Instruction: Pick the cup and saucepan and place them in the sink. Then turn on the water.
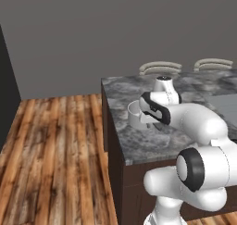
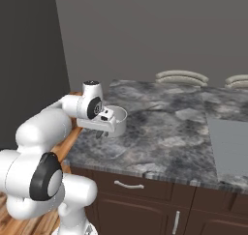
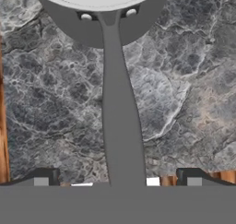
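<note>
Kitchen scene w/ grey back wall, wood plank floor (image 1: 51, 159) and a dark-cabinet island topped by a grey marbled counter (image 2: 164, 132). Saucepan (image 2: 116, 120) sits upright on the counter near its left corner, close to the front edge – silver-grey round pot, straight sides, pale interior. In left base view the saucepan (image 1: 135, 114) is partly hidden behind the white arm; only its left rim and wall show. Hand view looks down on the saucepan (image 3: 99, 8) w/ its long flat grey handle (image 3: 120, 126) running from the pot wall, two rivets at the joint, straight toward the cam and passing between the two dark fingertips (image 3: 46, 177). Gripper (image 3: 117, 179) is spread wide, jaws either side of the handle w/ clear gaps on both sides – not clamped on anything, nothing held. In right base view the gripper (image 2: 100, 132) hangs low just in front of the pot, fingers pointing down toward the counter; can't tell from there if it touches the handle. Sink (image 2: 230, 147) – grey recessed basin, set in the counter far right, well apart from the saucepan; only part of it in frame. Two curved pale chair backs (image 2: 181, 77) show beyond the counter's far edge. Drawer handle (image 2: 128, 184) on cabinet front below.
</note>
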